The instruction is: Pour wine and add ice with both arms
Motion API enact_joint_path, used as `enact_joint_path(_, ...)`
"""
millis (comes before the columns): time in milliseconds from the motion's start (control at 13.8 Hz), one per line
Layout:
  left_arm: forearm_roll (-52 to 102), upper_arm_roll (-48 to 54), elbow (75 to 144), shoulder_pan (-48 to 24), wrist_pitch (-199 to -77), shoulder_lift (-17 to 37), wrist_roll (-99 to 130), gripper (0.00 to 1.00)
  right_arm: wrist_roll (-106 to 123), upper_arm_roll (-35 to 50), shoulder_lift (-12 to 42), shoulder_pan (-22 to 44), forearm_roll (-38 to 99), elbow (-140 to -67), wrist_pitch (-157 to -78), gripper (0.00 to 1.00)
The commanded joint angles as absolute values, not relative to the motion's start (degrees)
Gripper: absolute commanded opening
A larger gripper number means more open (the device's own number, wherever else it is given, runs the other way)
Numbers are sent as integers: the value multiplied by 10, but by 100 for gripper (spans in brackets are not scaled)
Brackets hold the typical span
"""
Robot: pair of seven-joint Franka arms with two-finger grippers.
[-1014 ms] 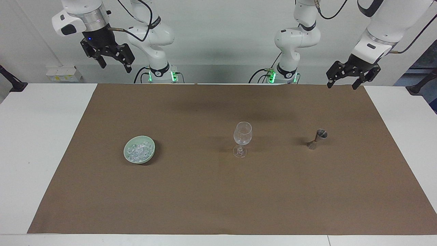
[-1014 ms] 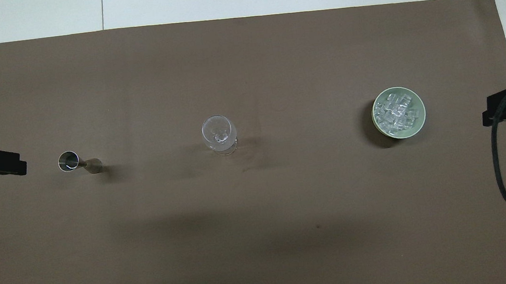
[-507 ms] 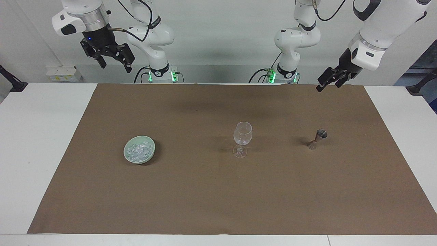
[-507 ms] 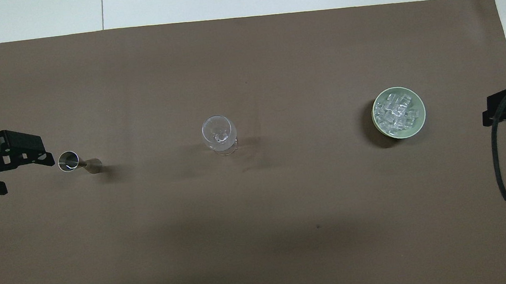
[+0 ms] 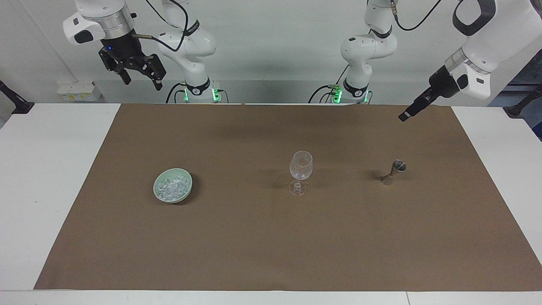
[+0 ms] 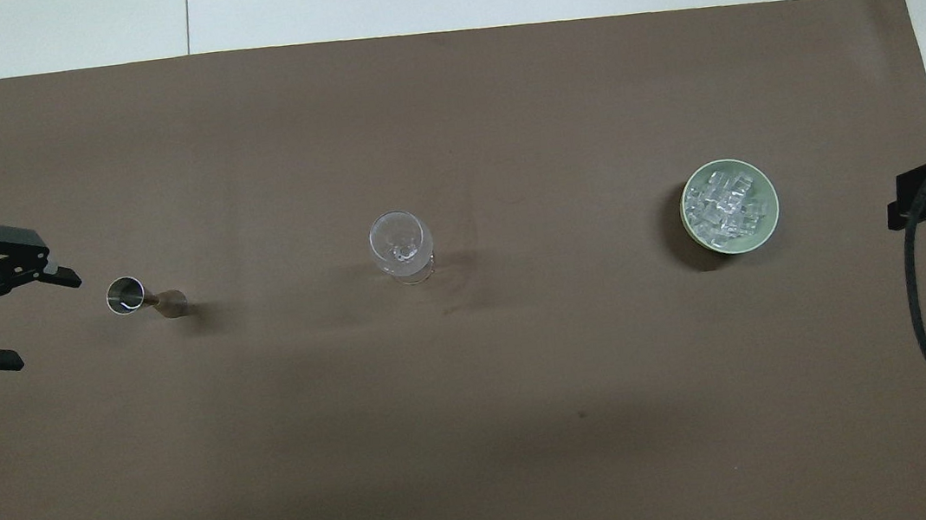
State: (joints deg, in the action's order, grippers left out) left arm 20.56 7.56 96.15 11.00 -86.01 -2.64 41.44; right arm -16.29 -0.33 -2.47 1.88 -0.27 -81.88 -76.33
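Above the left arm's end of the brown mat (image 5: pixel 271 254), the left gripper (image 6: pixel 7 316) hangs with fingers spread and empty beside the steel jigger (image 5: pixel 394 171), apparently about to grasp it. The right gripper (image 5: pixel 137 78), also open and empty, waits high. Wine glass (image 5: pixel 300 171) and the ice (image 5: pixel 171 188) in its green bowl (image 5: pixel 186 192) stand well apart, leaving free room.

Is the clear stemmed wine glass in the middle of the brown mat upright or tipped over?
Upright. The clear stemmed wine glass stands on its round foot on the brown mat, bowl above the stem, rim facing up.
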Motion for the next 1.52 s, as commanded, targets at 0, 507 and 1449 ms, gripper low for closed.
enact_joint_path(0, 248, 79, 988, 141, -857, -22, 509, 100, -151, -4, -30, 8, 12, -825, -765, 100)
enact_joint_path(507, 334, 78, 1033, 218, -862, 19, 584, 100, -151, -4, -30, 8, 12, -825, -765, 100)
enact_joint_path(1449, 416, 81, 1038, 311, -910, 177, 555, 100, -146, -5, -28, -18, 10, -828, -778, 100)
